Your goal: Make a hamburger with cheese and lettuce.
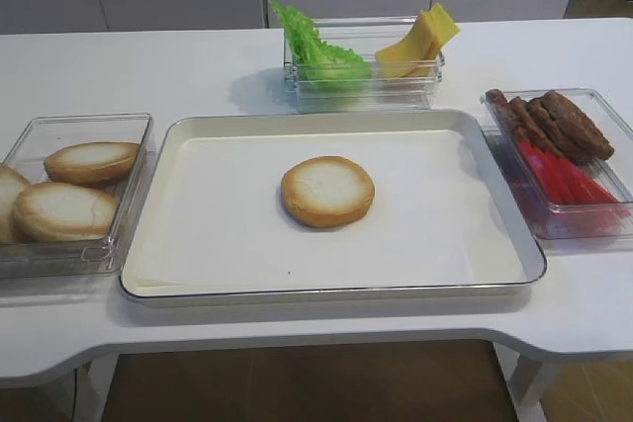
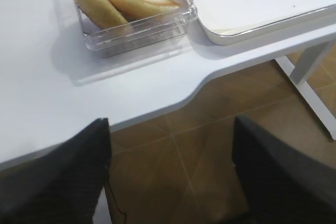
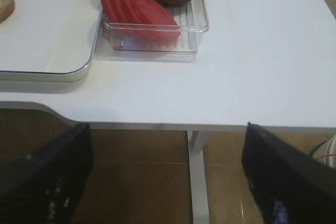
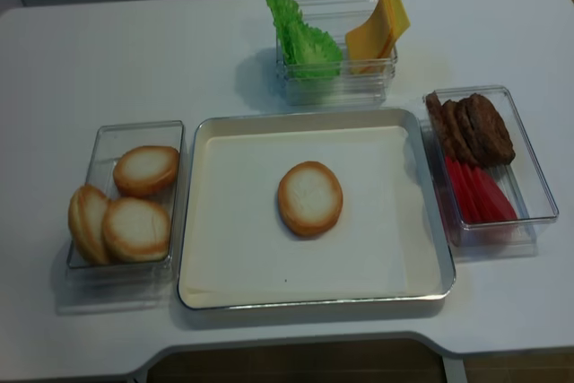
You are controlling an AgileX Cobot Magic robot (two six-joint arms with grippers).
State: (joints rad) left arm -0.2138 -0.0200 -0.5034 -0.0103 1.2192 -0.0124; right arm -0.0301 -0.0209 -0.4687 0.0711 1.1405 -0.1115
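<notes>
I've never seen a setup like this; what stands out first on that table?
A single bun half lies cut face up in the middle of a big white tray. Behind the tray, a clear box holds frilly green lettuce and yellow cheese slices; red tomato slices sit in a box on the right.

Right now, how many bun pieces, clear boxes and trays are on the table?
Bun pieces: 4, one on the tray and three in the left box
Clear boxes: 3
Trays: 1
Total: 8
</notes>
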